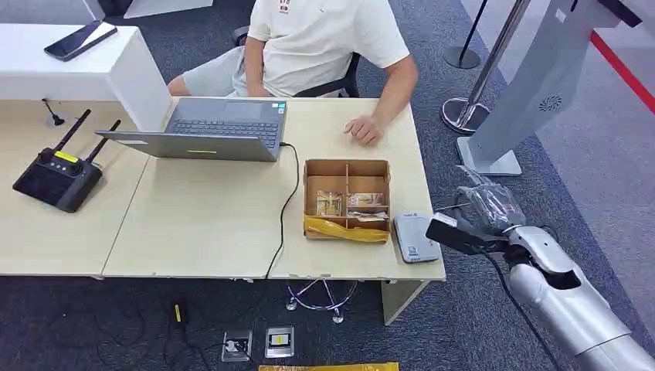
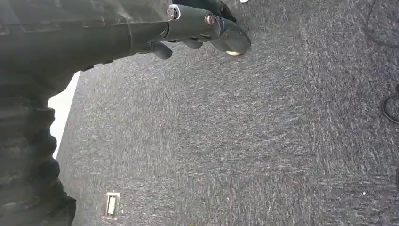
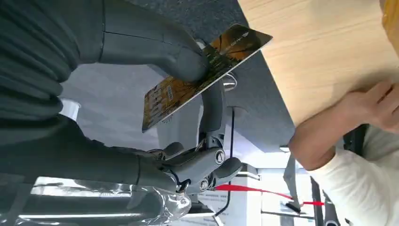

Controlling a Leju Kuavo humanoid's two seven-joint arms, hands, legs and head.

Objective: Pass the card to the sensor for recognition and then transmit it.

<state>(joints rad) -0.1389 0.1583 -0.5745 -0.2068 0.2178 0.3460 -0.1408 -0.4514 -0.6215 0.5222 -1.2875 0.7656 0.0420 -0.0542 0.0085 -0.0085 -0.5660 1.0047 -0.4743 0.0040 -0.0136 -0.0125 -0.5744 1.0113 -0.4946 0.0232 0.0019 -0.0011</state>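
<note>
My right hand [image 1: 485, 210] hovers just off the right edge of the wooden table [image 1: 201, 232]. It pinches an orange-brown patterned card [image 3: 202, 75] between thumb [image 3: 183, 59] and fingers; in the head view the card [image 1: 456, 233] looks like a thin pale line and points toward the table. The grey card sensor [image 1: 415, 238] lies flat at the table's front right corner, just left of the card's tip. Beside it sits a cardboard box [image 1: 346, 174] with compartments holding more cards. My left hand [image 2: 202, 28] hangs over the carpet, holding nothing.
A seated person rests a hand [image 1: 363, 130] on the table behind the box. An open laptop [image 1: 220, 127], its black cable [image 1: 287, 209] and a black antenna controller [image 1: 58, 178] lie to the left. A white kiosk stand [image 1: 525, 85] and stanchion base [image 1: 463, 112] stand to the right.
</note>
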